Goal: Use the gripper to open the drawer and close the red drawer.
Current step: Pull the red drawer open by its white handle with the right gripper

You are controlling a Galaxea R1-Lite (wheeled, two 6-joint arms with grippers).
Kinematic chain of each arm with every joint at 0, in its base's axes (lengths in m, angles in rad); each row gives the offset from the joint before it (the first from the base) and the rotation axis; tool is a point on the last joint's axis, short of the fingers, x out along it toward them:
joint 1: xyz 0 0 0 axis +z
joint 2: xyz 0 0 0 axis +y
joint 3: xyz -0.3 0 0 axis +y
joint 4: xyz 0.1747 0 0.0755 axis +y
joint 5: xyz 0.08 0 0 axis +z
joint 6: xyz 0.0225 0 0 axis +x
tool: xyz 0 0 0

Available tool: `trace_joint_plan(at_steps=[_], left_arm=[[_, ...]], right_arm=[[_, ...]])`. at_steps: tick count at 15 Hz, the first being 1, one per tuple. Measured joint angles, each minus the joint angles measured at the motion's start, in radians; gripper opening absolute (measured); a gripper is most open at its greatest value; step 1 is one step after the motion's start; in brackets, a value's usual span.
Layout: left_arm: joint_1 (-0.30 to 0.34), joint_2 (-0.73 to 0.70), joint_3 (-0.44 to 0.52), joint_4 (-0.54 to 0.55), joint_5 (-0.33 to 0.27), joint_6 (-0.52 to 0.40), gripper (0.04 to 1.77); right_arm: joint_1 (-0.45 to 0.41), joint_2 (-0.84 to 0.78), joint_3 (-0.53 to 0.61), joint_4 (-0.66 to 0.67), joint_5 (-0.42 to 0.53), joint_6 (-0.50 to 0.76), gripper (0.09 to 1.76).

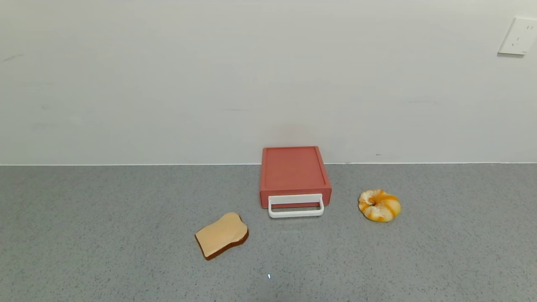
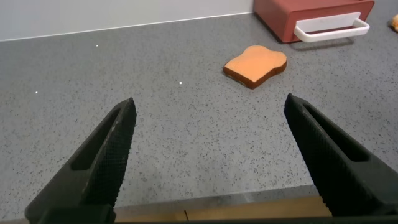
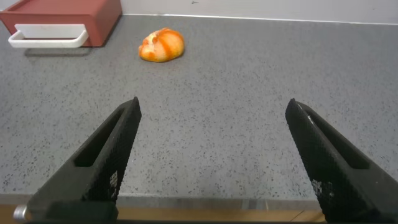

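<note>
You have a flat brick-red plastic drawer (image 1: pixel 293 174), shut, white loop handle (image 1: pixel 296 206) forward, at the back of the speckled grey tabletop (image 1: pixel 105 235). Left gripper (image 2: pixel 208 155) and right gripper (image 3: pixel 211 155) spread wide, ribbed fingers, well above the tabletop at the near edge. Bread slice (image 1: pixel 221 235); glazed ring pastry (image 1: pixel 379 205).

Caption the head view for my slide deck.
Closed red drawer with white handle between bread slice and bagel.

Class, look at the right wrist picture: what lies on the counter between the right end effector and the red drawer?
Only bare grey counter separates the right end effector from the drawer; the bagel sits beside that line.
</note>
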Motion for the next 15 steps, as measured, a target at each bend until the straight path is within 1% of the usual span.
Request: trace_joint_plan(at_steps=[2,4,6,8,12,15], left_arm=[[0.0,0.0,0.0,0.0,0.0,0.0,1.72],[0.0,0.0,0.0,-0.001,0.0,0.001,1.72],[0.0,0.0,0.0,-0.001,0.0,0.001,1.72],[0.0,0.0,0.0,-0.001,0.0,0.001,1.72],[0.0,0.0,0.0,-0.001,0.0,0.001,1.72],[0.0,0.0,0.0,-0.001,0.0,0.001,1.72]], right_arm=[[0.0,0.0,-0.005,0.006,0.003,0.0,1.71],[0.003,0.0,-0.031,0.04,0.003,-0.003,1.71],[0.005,0.004,-0.091,0.106,0.002,-0.004,1.71],[0.005,0.033,-0.166,0.14,0.001,-0.007,1.71],[0.009,0.185,-0.319,0.145,0.001,-0.059,1.71],[0.029,0.356,-0.441,0.144,0.005,-0.081,1.71]])
